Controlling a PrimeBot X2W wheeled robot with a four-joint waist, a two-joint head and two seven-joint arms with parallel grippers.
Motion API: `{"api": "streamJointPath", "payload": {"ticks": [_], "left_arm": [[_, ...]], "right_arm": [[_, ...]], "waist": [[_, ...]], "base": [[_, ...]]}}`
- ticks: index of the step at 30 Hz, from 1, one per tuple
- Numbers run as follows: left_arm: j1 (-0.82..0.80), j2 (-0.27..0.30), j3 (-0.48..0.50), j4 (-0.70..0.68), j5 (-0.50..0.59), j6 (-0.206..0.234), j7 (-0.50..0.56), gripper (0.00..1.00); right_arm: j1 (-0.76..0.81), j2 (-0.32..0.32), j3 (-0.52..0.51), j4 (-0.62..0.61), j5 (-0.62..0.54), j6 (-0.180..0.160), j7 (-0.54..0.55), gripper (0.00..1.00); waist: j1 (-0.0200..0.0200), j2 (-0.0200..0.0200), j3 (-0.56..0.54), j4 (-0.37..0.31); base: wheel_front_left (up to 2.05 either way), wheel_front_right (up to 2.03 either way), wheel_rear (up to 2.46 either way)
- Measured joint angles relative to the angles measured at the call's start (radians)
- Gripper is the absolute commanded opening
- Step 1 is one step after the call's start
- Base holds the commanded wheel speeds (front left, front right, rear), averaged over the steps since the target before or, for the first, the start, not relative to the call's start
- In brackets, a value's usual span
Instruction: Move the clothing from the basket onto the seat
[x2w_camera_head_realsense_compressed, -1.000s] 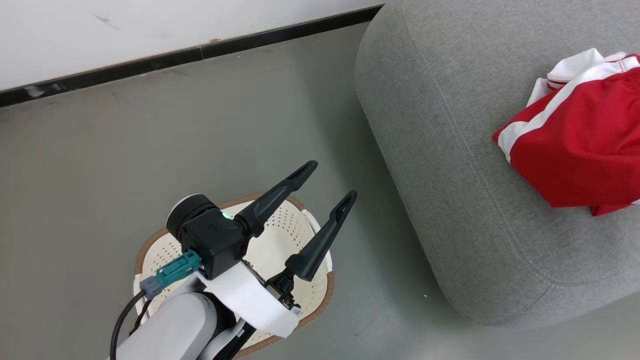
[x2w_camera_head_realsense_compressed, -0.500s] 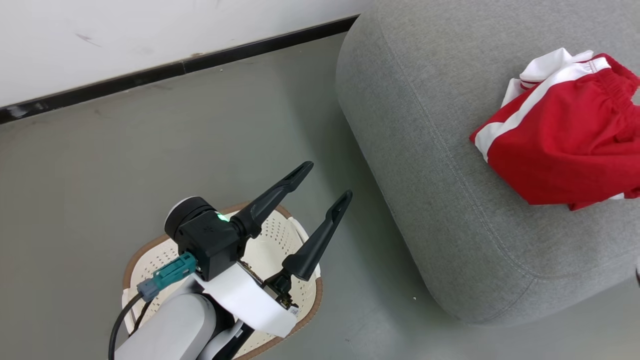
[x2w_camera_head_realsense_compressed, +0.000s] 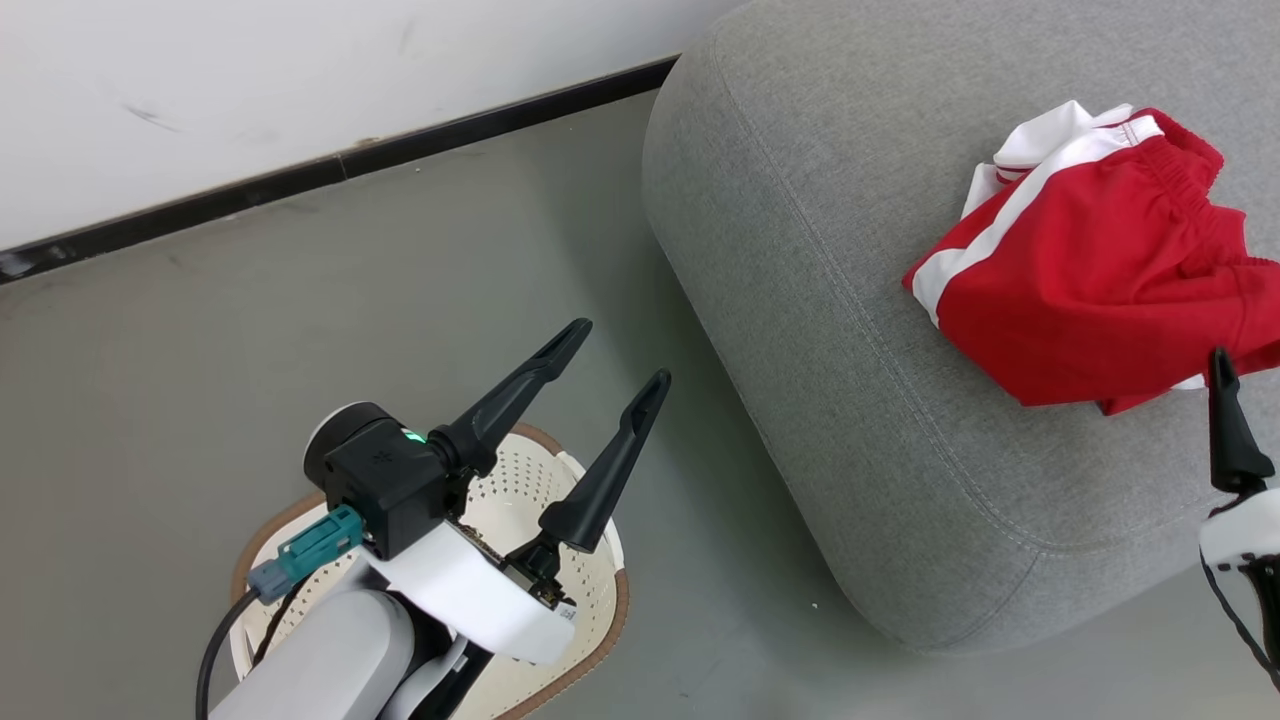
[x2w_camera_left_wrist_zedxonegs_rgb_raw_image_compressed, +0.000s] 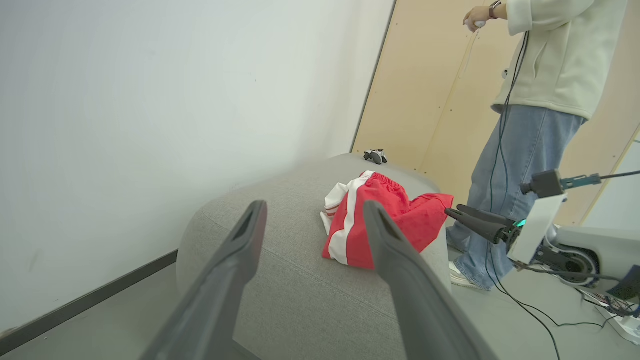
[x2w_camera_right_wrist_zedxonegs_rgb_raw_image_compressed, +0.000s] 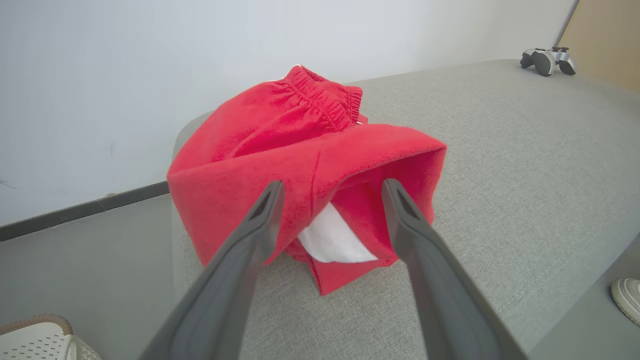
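Wide lane of bare floor (x2w_camera_head_realsense_compressed: 330, 300) between the wall (x2w_camera_head_realsense_compressed: 300, 80) and the basket, plenty of room to swing there. The left claw (x2w_camera_head_realsense_compressed: 620, 352) hangs spread above the basket (x2w_camera_head_realsense_compressed: 598, 565), its arm covering much of the mouth. The seat's near corner is bare fabric. The clothing (x2w_camera_head_realsense_compressed: 1080, 290) heaps farther along, with the right claw (x2w_camera_right_wrist_zedxonegs_rgb_raw_image_compressed: 332, 184) spread right at its edge. Beyond: a game controller (x2w_camera_right_wrist_zedxonegs_rgb_raw_image_compressed: 547, 55), a person (x2w_camera_left_wrist_zedxonegs_rgb_raw_image_compressed: 550, 75), and cables (x2w_camera_left_wrist_zedxonegs_rgb_raw_image_compressed: 525, 305) across the floor.

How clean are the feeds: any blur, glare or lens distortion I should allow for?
Head view: even, soft light, no glare, sofa weave sharp. Left wrist view: tilted, edges stretched by the wide lens, left end effector slightly soft up close. Right wrist view: red shorts crisp, right end effector soft near the bottom edge.
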Motion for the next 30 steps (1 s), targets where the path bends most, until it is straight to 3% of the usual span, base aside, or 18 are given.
{"api": "streamJointPath", "payload": {"ticks": [16,30], "left_arm": [[0.046,-0.001,0.038,0.026,-0.008,0.028,-0.026,1.0],[0.108,-0.002,0.151,0.094,-0.034,0.124,-0.044,1.0]], "right_arm": [[0.014,-0.061,0.099,-0.19,0.009,0.0,0.0,1.0],[-0.064,-0.015,0.183,-0.27,-0.024,0.0,0.001,1.0]], "waist": [[0.0,0.0,-0.047,0.029],[0.0,0.0,-0.09,0.099]], "base": [[0.0,0.0,0.0],[0.0,0.0,0.0]]}}
